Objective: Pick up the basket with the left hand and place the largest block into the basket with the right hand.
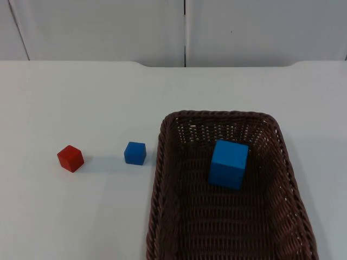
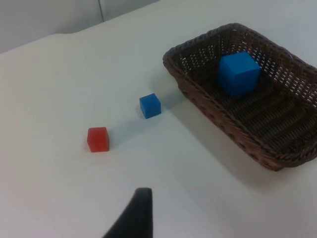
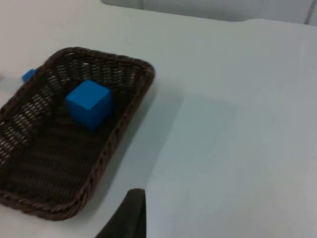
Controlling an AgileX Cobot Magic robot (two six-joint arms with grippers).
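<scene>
Basket (image 1: 162, 179), dark brown wicker, sits on the white surface (image 1: 81, 97) with the large blue block (image 1: 229, 163) lying inside it. Just beside its wall you have the small blue cube (image 1: 135, 153), and the red cube (image 1: 70, 158) near that. You see one black fingertip of the left tool (image 2: 134, 218) and one of the right tool (image 3: 130, 215) above the surface, and you cannot tell how wide either stands.
</scene>
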